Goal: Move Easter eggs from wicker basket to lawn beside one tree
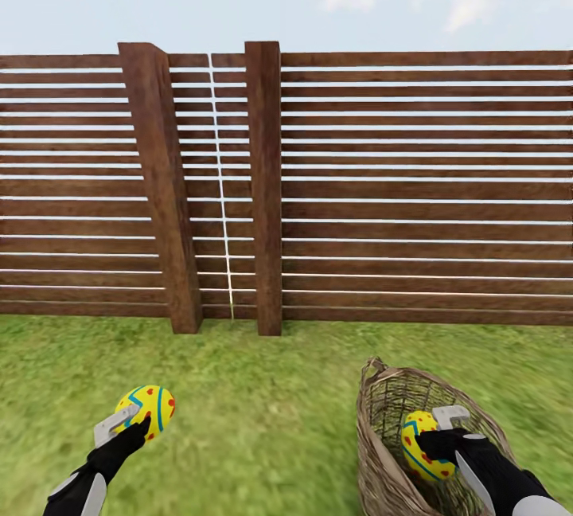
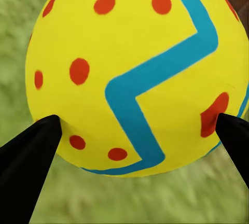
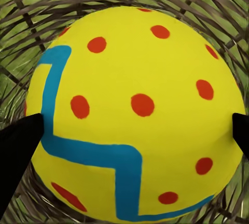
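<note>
**Two eggs gripped, one over grass, one in the basket**

Left end effector (image 1: 137, 426) clamped on an egg (image 1: 148, 410), held above the lawn (image 1: 263, 412) at the head view's lower left; black fingertips (image 2: 32, 146) pressed against both flanks of that egg (image 2: 132, 73) in the left wrist view, green grass blurred behind.

Right end effector (image 1: 430, 438) closed around a second egg (image 1: 422, 446), inside the mouth of the wicker basket (image 1: 382, 420) at lower right. Basket tilted, open side turned toward the robot, resting on the grass. In the right wrist view, egg (image 3: 135, 115) framed by woven strands (image 3: 31, 22), dark fingertips (image 3: 18, 141) at either side.

Third egg possibly deeper in the basket; hard to tell behind the arm and weave.

Slatted brown fence (image 1: 414, 181) across the far edge of the lawn, two thick posts (image 1: 264, 181) near the middle, pale sky above.
</note>
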Controlling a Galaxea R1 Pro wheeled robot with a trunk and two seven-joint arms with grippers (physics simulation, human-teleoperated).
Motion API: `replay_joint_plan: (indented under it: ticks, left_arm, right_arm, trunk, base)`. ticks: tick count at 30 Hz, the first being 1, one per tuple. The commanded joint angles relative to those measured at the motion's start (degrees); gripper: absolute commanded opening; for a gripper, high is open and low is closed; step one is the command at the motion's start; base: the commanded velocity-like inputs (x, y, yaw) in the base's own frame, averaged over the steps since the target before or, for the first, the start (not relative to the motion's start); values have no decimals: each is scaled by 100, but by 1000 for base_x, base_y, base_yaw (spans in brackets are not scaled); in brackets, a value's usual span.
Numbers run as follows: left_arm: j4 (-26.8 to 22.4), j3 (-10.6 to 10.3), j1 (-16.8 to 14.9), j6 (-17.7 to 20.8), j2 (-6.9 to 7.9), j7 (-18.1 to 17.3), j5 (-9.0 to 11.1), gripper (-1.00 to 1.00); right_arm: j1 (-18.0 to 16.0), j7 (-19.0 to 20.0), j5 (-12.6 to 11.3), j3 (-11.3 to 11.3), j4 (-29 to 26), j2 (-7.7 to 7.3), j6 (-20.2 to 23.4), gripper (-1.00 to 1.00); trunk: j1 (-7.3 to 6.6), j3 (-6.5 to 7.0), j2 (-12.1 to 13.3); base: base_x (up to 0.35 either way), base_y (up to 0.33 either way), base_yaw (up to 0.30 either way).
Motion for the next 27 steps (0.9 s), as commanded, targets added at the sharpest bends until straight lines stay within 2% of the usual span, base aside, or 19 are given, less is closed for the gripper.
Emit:
replay_joint_plan:
  ticks: [1, 18, 27]
  left_arm:
    - [-9, 29, -2, 44, -5, -48, 8, -100]
    - [-9, 29, -2, 43, -5, -48, 1, -100]
    - [-5, 29, -6, 44, -5, -48, 1, -100]
  right_arm:
    - [-1, 0, -25, 35, -8, -7, 31, -100]
    - [-1, 0, -25, 35, -10, -7, 31, -100]
    - [-1, -8, -21, 35, -5, 24, 27, -100]
  trunk:
    - [-4, 17, -1]
    - [-47, 393, 22]
    - [-245, 555, 383]
  base:
    - [0, 0, 0]
    - [0, 0, 0]
    - [0, 0, 0]
